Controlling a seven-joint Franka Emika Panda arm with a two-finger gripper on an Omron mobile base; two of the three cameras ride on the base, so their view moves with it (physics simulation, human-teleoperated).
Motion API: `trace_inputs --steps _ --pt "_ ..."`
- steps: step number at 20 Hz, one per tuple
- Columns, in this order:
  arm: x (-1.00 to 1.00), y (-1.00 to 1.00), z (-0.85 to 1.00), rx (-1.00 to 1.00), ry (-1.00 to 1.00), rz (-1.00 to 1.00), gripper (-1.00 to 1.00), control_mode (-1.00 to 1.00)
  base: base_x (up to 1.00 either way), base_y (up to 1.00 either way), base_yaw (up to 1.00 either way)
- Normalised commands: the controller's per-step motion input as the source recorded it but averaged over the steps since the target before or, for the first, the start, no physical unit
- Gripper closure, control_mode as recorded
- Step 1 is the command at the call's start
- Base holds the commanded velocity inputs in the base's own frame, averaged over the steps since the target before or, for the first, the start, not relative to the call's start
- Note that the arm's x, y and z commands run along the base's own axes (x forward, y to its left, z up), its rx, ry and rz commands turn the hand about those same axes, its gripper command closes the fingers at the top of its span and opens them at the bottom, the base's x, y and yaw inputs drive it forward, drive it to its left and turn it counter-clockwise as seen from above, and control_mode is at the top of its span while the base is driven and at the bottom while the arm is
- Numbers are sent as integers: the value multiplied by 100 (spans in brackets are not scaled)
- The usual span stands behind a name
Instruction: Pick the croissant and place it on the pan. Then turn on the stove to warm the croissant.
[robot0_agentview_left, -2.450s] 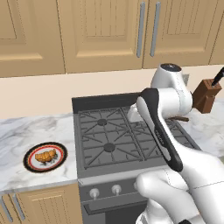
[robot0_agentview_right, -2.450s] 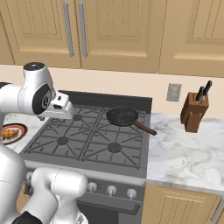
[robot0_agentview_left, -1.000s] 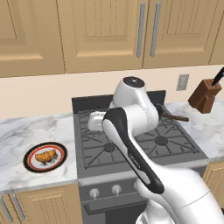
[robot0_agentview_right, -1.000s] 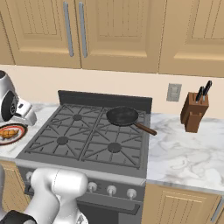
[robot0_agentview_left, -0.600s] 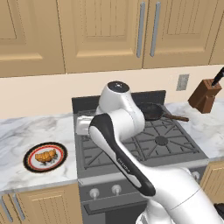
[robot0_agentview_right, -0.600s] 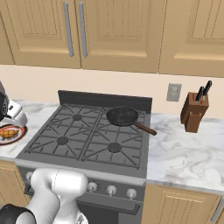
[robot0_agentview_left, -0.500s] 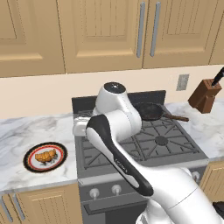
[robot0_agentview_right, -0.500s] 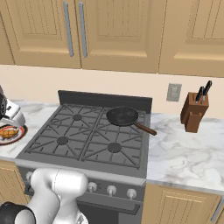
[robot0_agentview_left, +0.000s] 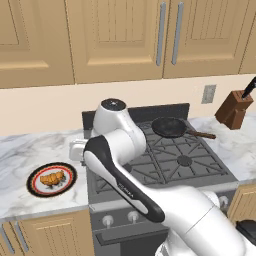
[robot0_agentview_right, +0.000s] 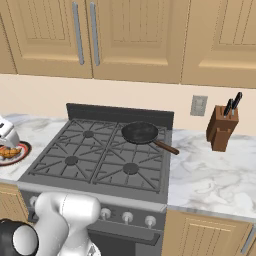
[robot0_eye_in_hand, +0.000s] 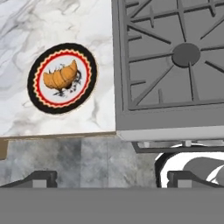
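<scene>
Gripper (robot0_eye_in_hand: 111, 177) spread wide, empty, above marble counter (robot0_eye_in_hand: 26, 26); croissant (robot0_eye_in_hand: 60, 76) on plate (robot0_eye_in_hand: 89, 65) lies ahead-left, stove (robot0_eye_in_hand: 175, 52) ahead-right.

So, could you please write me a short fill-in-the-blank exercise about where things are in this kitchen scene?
1. The croissant lies on a round ____.
2. The pan sits on the ____.
3. The knife block stands on the counter to the ____ of the stove.
4. The gripper's fingers are ____.

Missing words: plate; stove; right; open
</scene>
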Motion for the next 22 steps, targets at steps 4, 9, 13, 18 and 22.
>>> trace_inputs --steps 4,9,13,18,22 --pt "2 30 -14 0 2 3 -100 -100 0 0 0" --pt "7 26 -16 0 0 9 -100 -100 0 0 0" --pt "14 20 -19 0 0 17 -100 -100 0 0 0" --pt "11 11 -19 -1 0 21 -100 -100 0 0 0" --pt "4 6 -17 -3 -3 22 -100 -100 0 0 0"
